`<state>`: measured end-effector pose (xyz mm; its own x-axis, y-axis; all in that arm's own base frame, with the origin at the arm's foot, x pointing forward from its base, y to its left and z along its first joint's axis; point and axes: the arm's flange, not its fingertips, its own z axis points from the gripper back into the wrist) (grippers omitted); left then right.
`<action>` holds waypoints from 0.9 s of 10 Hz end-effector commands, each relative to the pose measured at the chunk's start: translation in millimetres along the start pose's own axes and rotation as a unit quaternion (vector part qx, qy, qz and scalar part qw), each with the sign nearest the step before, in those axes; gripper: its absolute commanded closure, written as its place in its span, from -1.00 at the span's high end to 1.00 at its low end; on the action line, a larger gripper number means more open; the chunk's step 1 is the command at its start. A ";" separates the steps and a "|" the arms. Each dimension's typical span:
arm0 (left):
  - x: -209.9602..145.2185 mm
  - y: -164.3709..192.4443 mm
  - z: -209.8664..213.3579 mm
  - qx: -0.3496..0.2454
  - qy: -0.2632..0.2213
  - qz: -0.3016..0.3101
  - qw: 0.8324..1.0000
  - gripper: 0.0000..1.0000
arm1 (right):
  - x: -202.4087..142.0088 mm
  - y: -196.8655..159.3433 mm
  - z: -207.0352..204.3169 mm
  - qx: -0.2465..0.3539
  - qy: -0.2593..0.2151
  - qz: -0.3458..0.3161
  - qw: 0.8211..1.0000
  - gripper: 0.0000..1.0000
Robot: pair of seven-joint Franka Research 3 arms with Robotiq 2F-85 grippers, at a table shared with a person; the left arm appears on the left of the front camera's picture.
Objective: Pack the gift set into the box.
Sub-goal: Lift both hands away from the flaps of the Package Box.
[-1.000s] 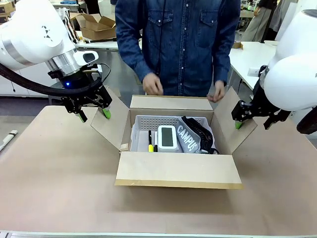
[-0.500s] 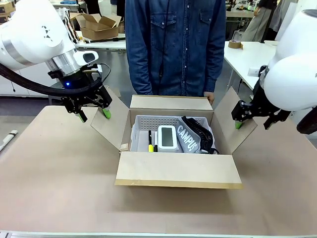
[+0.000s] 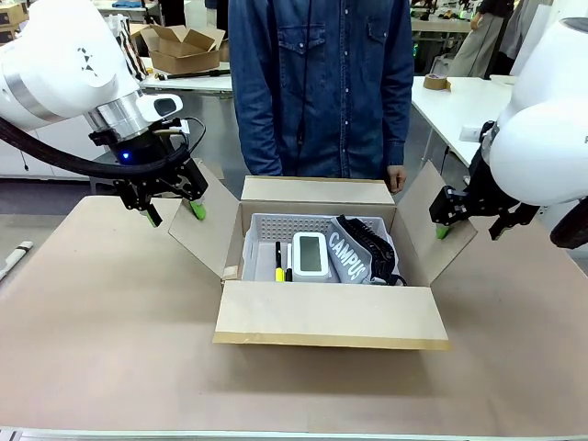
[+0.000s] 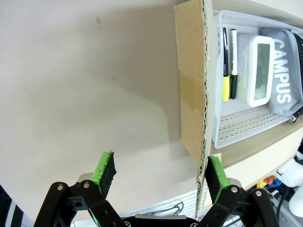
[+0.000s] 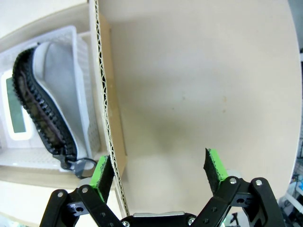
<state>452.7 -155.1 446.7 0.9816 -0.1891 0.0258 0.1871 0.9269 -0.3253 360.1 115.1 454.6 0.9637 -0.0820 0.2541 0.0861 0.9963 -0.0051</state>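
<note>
Gift set (image 3: 310, 253) is seen lying inside the box (image 3: 331, 315) at frame centre. Left gripper (image 3: 175, 216), fingers spread, is held at the left flap (image 3: 204, 230); right gripper (image 3: 471, 230), likewise spread, is held at the right flap (image 3: 432, 225).

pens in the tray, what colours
One pen is black and yellow, the other pen black with a white end; best in left wrist view.

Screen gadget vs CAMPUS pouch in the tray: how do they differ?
The gadget is white and rigid, screen up, in the middle of the tray; the CAMPUS pouch is grey-black cloth with a zipper, at its right end. The gadget lies flat; the CAMPUS pouch sits tilted. Both are inside the box.
</note>
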 end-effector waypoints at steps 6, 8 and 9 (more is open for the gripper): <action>-19.3 3.1 56.5 -0.213 0.053 -0.099 0.971 1.00 | -22.3 -28.2 68.0 0.263 -0.085 0.081 0.958 1.00; -41.4 32.6 101.2 -0.466 0.066 -0.229 0.852 1.00 | -55.4 -83.9 113.4 0.553 -0.144 0.089 0.816 1.00; -43.1 49.4 107.2 -0.561 0.046 -0.230 0.794 1.00 | -61.8 -112.0 117.3 0.650 -0.156 0.024 0.743 1.00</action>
<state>413.8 -90.9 546.3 0.8518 -0.4506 0.2672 0.4620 0.4057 -0.7887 299.6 42.6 600.5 0.8333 -0.1428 0.5340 -0.2213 0.7991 0.5590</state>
